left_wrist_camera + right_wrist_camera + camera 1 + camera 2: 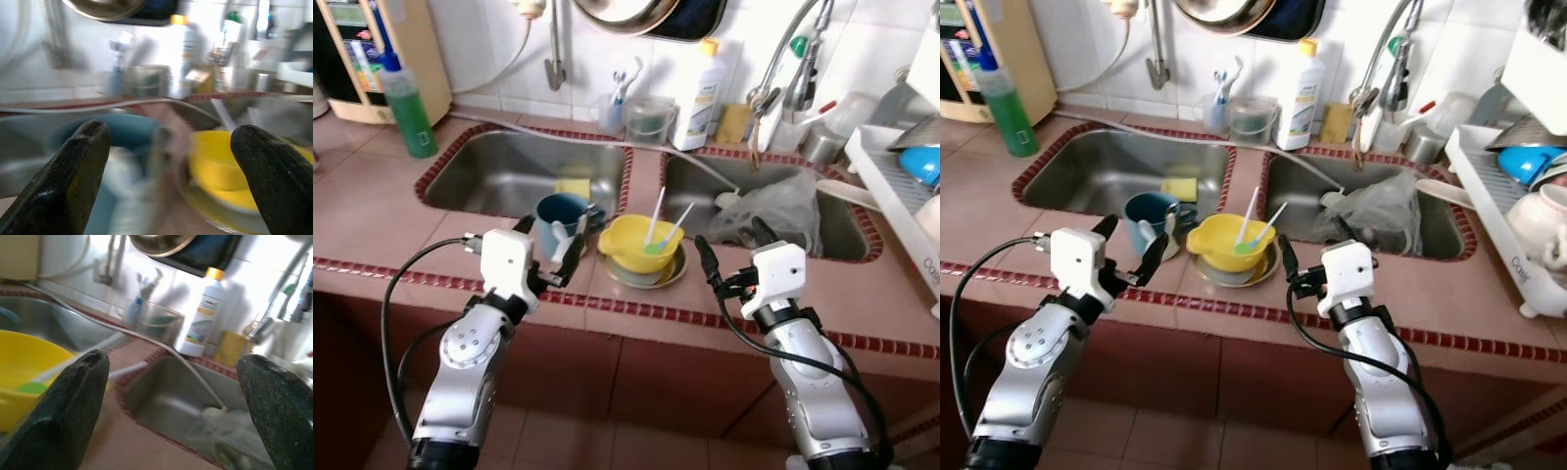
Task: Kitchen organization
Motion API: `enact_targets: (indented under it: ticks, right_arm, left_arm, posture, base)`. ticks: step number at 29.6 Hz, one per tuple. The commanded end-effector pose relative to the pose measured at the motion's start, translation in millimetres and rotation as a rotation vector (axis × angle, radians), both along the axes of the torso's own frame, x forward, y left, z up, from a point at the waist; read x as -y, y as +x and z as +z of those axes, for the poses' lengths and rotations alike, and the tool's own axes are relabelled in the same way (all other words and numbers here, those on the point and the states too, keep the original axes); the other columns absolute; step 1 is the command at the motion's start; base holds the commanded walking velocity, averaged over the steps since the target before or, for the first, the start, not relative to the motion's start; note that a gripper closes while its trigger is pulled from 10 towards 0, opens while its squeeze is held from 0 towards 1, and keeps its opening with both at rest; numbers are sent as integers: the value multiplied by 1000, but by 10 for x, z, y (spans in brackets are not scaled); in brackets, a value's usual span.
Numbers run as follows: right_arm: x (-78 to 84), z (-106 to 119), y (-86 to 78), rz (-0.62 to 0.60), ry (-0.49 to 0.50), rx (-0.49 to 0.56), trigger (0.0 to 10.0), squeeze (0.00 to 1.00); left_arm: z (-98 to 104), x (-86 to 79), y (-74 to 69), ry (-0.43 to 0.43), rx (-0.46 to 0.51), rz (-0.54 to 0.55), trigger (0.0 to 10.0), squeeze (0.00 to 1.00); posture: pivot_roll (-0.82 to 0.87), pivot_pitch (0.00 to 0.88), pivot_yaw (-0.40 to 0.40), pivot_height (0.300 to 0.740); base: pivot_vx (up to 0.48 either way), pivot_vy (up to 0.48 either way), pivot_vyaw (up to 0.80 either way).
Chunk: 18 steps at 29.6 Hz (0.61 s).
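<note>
Two grippers, left gripper [551, 257] and right gripper [734, 253], hang spread and empty as we approach: blue mug [560, 217] just ahead of our left gripper, so next comes closing around it.

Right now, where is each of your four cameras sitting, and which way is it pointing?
Left eye: on the head, looking down at the tiled counter's double steel sink; both silver arms show.
Right eye: beside it, same scene.
Left wrist: looks between open black fingers at the blue mug.
Right wrist: looks past open fingers toward the white bottle.
Every view shows the yellow plastic bowl.
</note>
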State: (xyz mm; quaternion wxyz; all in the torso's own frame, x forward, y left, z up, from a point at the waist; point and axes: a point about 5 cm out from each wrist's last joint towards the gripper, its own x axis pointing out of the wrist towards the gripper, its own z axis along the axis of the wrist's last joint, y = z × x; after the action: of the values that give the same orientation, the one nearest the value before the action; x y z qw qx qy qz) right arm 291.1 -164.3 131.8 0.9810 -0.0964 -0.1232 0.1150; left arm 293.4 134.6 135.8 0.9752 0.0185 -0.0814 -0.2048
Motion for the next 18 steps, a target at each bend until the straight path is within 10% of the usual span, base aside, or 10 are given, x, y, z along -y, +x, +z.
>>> enact_targets:
  ticks: [1,18]
  right_arm:
    - [-12,8,-6,5,-4,5,10000,0]
    - [-7,-8,-21,-6,-13,1,10000,0]
  left_arm:
    - [6,-59,4,19,1,13,10000,0]
    - [191,184,137,70,86,-86,10000,0]
  posture:
    - [84,0,-62,740]
    - [63,0,-45,740]
  base:
    - [0,0,0]
    - [0,0,0]
